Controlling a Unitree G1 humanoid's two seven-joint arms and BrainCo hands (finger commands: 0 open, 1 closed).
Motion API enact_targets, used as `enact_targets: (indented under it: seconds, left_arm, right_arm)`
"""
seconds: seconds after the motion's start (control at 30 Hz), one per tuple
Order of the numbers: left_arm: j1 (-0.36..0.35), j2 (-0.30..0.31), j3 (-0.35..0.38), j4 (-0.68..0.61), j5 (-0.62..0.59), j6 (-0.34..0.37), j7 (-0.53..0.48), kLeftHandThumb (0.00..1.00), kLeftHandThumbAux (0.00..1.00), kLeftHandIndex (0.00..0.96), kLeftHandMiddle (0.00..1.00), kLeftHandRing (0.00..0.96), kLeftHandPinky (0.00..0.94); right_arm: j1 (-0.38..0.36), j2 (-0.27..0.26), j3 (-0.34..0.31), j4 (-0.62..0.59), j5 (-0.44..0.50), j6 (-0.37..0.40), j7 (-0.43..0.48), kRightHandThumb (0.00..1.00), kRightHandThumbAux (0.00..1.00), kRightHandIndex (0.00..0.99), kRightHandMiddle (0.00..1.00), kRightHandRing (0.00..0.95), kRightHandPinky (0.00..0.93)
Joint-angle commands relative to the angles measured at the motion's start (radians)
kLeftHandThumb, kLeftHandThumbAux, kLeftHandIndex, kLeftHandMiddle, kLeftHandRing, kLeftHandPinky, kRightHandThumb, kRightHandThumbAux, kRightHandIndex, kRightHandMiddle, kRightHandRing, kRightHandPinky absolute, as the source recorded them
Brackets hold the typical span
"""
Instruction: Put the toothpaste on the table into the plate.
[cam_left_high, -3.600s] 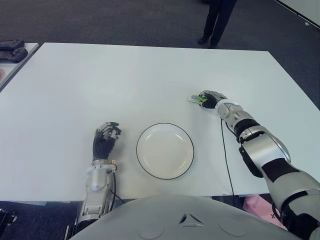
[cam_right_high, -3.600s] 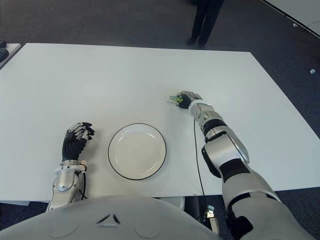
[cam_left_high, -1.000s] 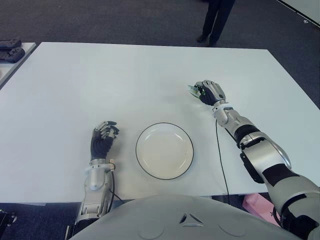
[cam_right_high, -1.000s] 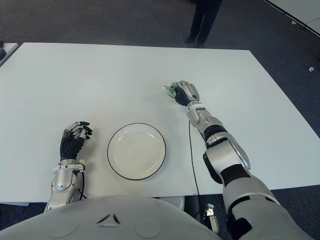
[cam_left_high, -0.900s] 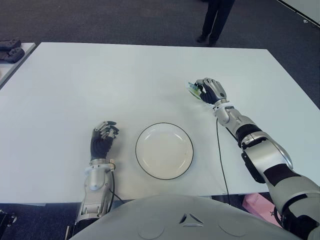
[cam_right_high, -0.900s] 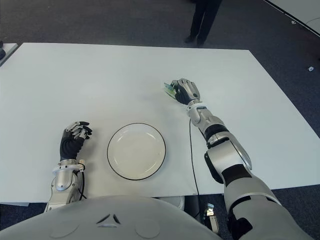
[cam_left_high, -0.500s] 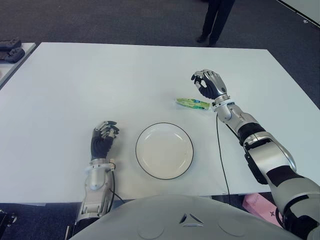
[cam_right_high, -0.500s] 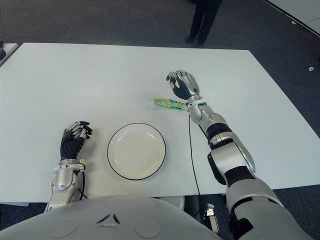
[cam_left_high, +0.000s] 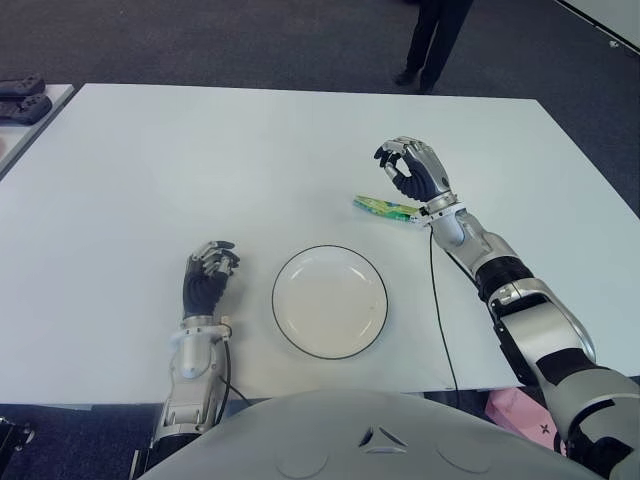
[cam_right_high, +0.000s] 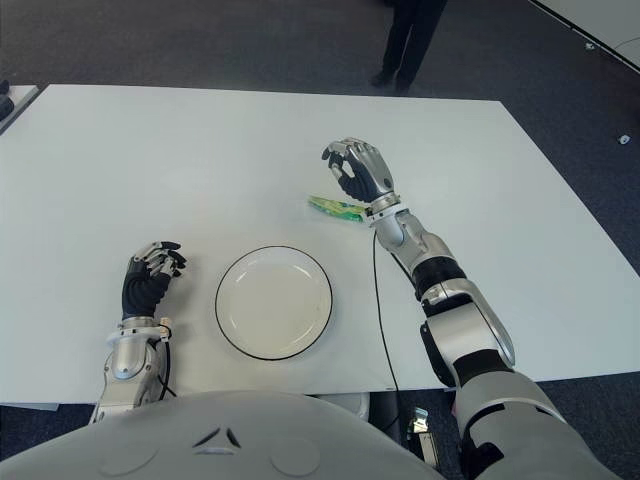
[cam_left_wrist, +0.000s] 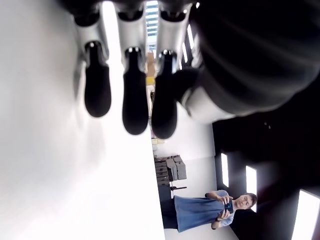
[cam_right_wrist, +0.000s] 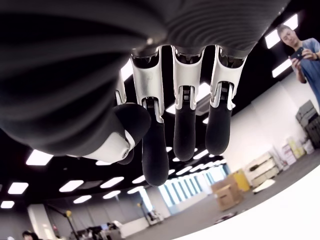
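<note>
Right hand (cam_left_high: 412, 170) dropped the green toothpaste tube (cam_left_high: 384, 207); now lifted, fingers loosely curled, empty. Tube lies on white table (cam_left_high: 200, 160) beyond black-rimmed white plate (cam_left_high: 330, 302); regrasp needed. Left hand (cam_left_high: 208, 280) idle, curled.

Green toothpaste (cam_left_high: 385, 207), perhaps with yellow; white plate (cam_left_high: 330, 301) rimmed black; white table (cam_left_high: 200, 170).

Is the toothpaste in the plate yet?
No. The toothpaste lies on the table, beyond the empty plate.
</note>
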Motion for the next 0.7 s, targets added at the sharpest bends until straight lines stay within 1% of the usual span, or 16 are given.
enact_targets:
  seconds: [0.03,0.2,0.27,0.37,0.6,0.67,0.7]
  left_arm:
    - [0.002,-0.006,-0.007,0.022,0.008,0.026,0.004,0.706,0.719,0.433,0.569,0.564,0.566]
    - [0.002,-0.007,-0.008,0.021,0.008,0.027,0.003,0.706,0.719,0.433,0.571,0.563,0.565]
    - [0.002,-0.007,-0.009,0.021,0.009,0.027,0.003,0.705,0.719,0.433,0.574,0.564,0.564]
    - [0.002,-0.009,-0.010,0.020,0.009,0.027,0.002,0.704,0.720,0.433,0.576,0.564,0.562]
    - [0.001,-0.011,-0.014,0.020,0.004,0.024,-0.002,0.703,0.720,0.433,0.576,0.564,0.565]
    - [0.002,-0.011,-0.015,0.019,0.002,0.023,-0.006,0.703,0.720,0.433,0.575,0.564,0.565]
    - [0.002,-0.011,-0.015,0.018,0.000,0.023,-0.008,0.703,0.720,0.433,0.575,0.564,0.565]
  right_arm:
    - [0.108,-0.007,0.008,-0.155,0.024,-0.055,0.087,0.849,0.680,0.398,0.552,0.867,0.875]
    - [0.138,-0.023,0.004,-0.206,0.029,-0.117,0.153,0.849,0.679,0.399,0.552,0.868,0.873]
    - [0.155,-0.032,0.012,-0.233,0.003,-0.157,0.163,0.849,0.679,0.400,0.552,0.868,0.871]
    - [0.171,-0.042,0.016,-0.275,-0.035,-0.181,0.175,0.848,0.679,0.402,0.553,0.868,0.869]
    - [0.185,-0.058,0.014,-0.320,-0.054,-0.186,0.239,0.847,0.678,0.408,0.555,0.871,0.871]
    - [0.179,-0.058,0.013,-0.311,-0.067,-0.176,0.249,0.848,0.676,0.413,0.562,0.868,0.867]
    - [0.164,-0.058,0.014,-0.285,-0.068,-0.162,0.264,0.848,0.676,0.414,0.564,0.867,0.865]
